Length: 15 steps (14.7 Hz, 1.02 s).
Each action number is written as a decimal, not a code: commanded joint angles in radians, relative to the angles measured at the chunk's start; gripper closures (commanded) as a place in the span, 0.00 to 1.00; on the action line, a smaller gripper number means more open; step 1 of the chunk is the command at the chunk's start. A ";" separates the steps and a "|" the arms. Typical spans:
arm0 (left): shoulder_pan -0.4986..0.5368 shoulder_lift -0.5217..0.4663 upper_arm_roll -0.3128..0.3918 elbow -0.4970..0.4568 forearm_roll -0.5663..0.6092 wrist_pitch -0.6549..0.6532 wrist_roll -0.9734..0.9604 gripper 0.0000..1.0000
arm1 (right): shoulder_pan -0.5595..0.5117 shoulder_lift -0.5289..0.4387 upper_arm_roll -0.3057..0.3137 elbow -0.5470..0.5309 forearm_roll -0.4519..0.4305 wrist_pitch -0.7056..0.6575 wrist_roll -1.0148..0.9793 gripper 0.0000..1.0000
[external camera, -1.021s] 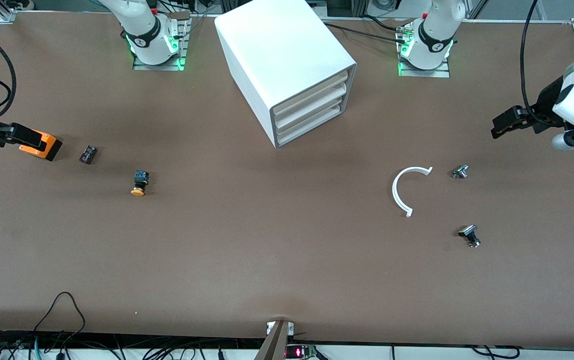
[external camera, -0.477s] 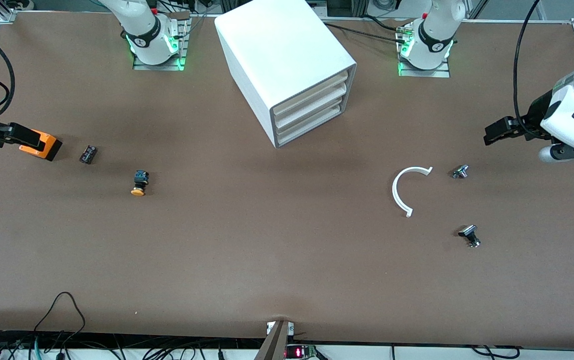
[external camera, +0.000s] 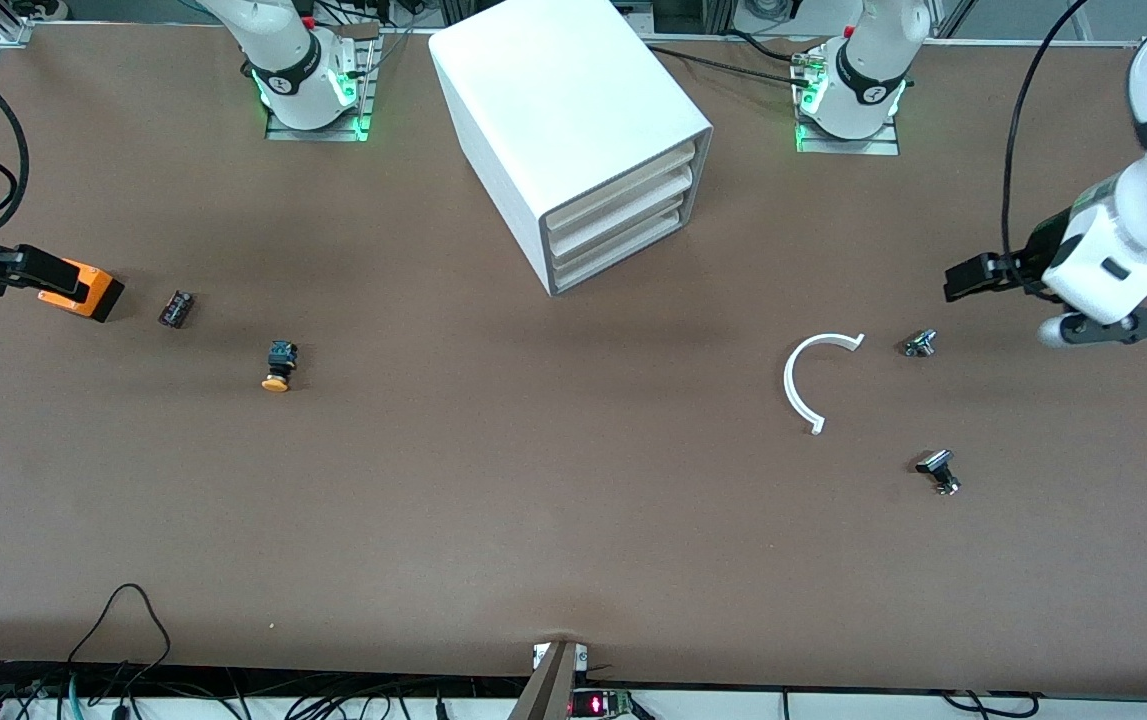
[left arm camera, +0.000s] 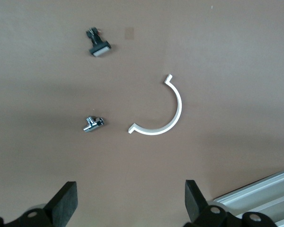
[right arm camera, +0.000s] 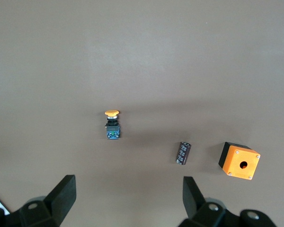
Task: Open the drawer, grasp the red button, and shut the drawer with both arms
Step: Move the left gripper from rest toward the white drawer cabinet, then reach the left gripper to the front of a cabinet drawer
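The white cabinet (external camera: 573, 120) stands at the table's middle near the bases. Its lowest drawer (external camera: 623, 256), with a cream front, is shut, as are the two above it. The red-capped button is out of view. An orange-yellow-capped button (external camera: 278, 366) lies toward the right arm's end and shows in the right wrist view (right arm camera: 112, 125). My left gripper (external camera: 963, 277) is open and empty over bare table (left arm camera: 131, 203) near a small metal part (external camera: 920, 343). My right gripper (external camera: 18, 268) is open and empty (right arm camera: 128, 201), waiting over the table's end by an orange box (external camera: 85, 290).
A white half-ring (external camera: 813, 380) and a black-and-grey part (external camera: 938, 470) lie toward the left arm's end. A small dark cylinder (external camera: 176, 308) lies beside the orange box. A corner of the cabinet (left arm camera: 267, 191) shows in the left wrist view.
My left arm has swung toward the table's middle and come lower, its gripper now closer to the small metal part. The right arm has not moved.
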State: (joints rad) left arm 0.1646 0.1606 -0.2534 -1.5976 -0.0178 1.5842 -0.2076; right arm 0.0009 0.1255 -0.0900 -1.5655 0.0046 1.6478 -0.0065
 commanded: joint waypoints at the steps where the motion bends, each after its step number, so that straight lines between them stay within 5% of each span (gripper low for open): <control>1: 0.000 0.066 -0.004 0.033 -0.004 -0.041 0.020 0.00 | -0.012 -0.004 0.013 -0.001 -0.008 0.003 -0.010 0.00; 5: -0.002 0.140 -0.006 -0.013 -0.224 -0.032 0.030 0.00 | -0.012 -0.004 0.012 -0.001 -0.008 0.007 -0.010 0.00; 9: -0.002 0.218 -0.043 -0.143 -0.492 0.115 0.043 0.00 | -0.013 -0.003 0.012 -0.001 -0.008 0.006 -0.010 0.00; 15: -0.094 0.321 -0.083 -0.336 -0.882 0.275 0.324 0.00 | -0.012 -0.003 0.012 -0.002 -0.006 0.006 -0.012 0.00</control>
State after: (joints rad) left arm 0.0996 0.4758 -0.3345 -1.8801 -0.7924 1.8391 0.0207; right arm 0.0006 0.1261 -0.0894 -1.5658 0.0045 1.6498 -0.0065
